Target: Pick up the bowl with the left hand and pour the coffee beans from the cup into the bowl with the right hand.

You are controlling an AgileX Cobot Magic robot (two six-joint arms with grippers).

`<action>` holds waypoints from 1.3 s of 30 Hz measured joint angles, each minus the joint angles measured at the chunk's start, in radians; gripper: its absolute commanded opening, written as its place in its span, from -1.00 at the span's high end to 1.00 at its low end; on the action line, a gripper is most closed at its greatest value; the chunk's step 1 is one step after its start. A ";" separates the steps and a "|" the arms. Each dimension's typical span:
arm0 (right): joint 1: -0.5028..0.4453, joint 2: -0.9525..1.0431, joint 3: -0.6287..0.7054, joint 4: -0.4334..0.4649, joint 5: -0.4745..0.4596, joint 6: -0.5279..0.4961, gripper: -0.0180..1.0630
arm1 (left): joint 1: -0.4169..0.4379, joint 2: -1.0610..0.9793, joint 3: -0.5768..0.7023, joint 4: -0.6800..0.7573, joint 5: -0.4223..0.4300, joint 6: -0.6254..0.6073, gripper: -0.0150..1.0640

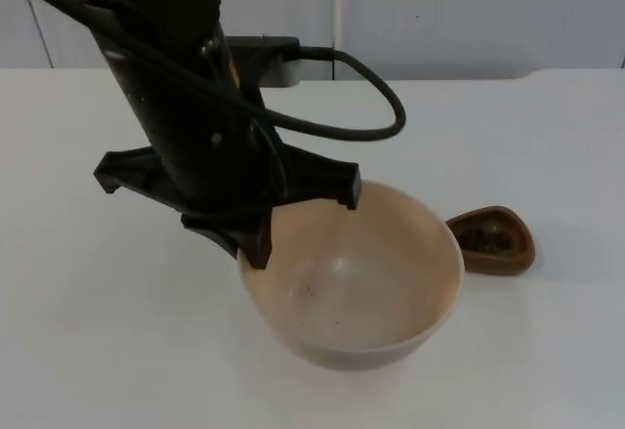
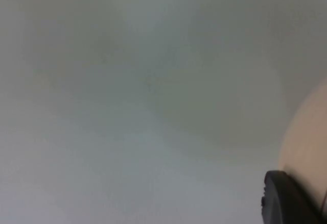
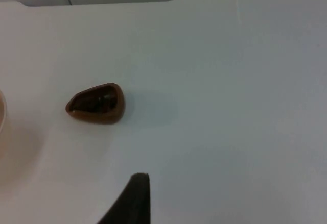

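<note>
A large beige bowl (image 1: 371, 282) is at the middle of the table in the top view, and it looks raised a little off the surface. My left gripper (image 1: 256, 249) is shut on the bowl's left rim, one finger reaching inside. In the left wrist view a black fingertip (image 2: 290, 199) lies against the bowl's outer wall (image 2: 311, 142). A small brown cup (image 1: 493, 241) holding coffee beans stands on the table just right of the bowl. The right wrist view shows the same cup (image 3: 97, 103) ahead of the right arm's fingertip (image 3: 134, 196), well apart from it, with the bowl's edge (image 3: 1, 113) beside it.
The white table (image 1: 88, 331) stretches left and right of the bowl. It ends at the grey partition wall (image 1: 469, 9) behind. The left arm's black body (image 1: 186, 107) hangs over the table's back left.
</note>
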 measured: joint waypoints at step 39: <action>0.000 0.770 -0.420 0.033 -0.083 -0.008 -0.98 | 0.000 0.000 0.000 0.006 0.006 -0.027 0.98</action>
